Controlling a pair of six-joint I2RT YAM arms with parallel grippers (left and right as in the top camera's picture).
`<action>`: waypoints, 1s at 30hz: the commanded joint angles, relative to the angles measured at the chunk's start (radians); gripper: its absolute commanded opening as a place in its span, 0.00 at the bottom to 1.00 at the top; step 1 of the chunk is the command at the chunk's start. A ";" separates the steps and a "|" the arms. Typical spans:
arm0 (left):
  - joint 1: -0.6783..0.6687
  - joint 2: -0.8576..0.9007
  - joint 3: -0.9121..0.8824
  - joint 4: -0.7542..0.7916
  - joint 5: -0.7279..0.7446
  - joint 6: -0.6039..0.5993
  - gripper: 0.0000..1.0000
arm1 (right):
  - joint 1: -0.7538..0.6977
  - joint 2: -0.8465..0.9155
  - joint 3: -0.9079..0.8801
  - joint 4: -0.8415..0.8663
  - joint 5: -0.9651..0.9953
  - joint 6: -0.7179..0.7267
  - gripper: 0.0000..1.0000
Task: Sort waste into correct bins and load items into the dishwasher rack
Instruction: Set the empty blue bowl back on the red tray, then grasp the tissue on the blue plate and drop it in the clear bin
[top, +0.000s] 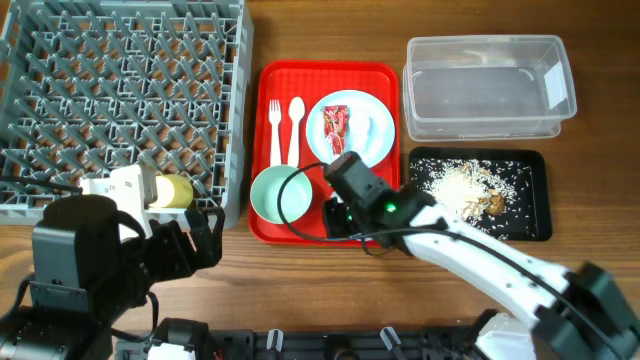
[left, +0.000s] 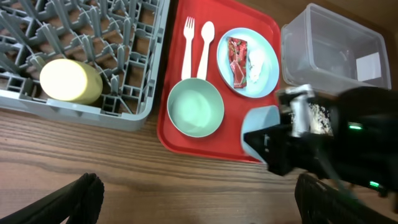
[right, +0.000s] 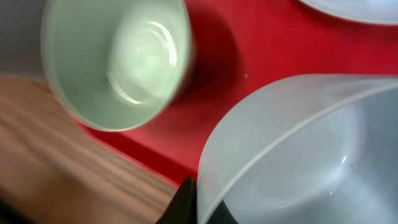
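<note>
— Where's the blue bowl?
— At the red tray's near edge, tipped up. The right gripper seems clamped on its rim, though its fingers are mostly hidden.
— And the dishwasher rack?
— Off to its left, past the green bowl. The left gripper, spread open and empty, hangs nearer the rack.

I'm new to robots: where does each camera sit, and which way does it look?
Overhead: fixed above the table, looking straight down on rack, red tray, clear tub and black tray; both arms show at the bottom.
Left wrist: on the left arm, facing down at yellow cup and red tray; its open jaws frame the bottom corners.
Right wrist: close over the tray; its jaws grip a tilted bowl.
Shared: the green bowl, all three.
</note>
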 joint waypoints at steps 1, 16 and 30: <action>-0.007 0.000 0.009 0.002 0.008 0.012 1.00 | 0.002 0.005 0.085 -0.055 0.069 -0.016 0.21; -0.007 0.000 0.009 0.002 0.008 0.012 1.00 | -0.330 0.198 0.549 -0.252 -0.038 -0.235 0.62; -0.007 0.000 0.009 0.002 0.008 0.012 1.00 | -0.388 0.627 0.549 -0.030 -0.009 -0.208 0.20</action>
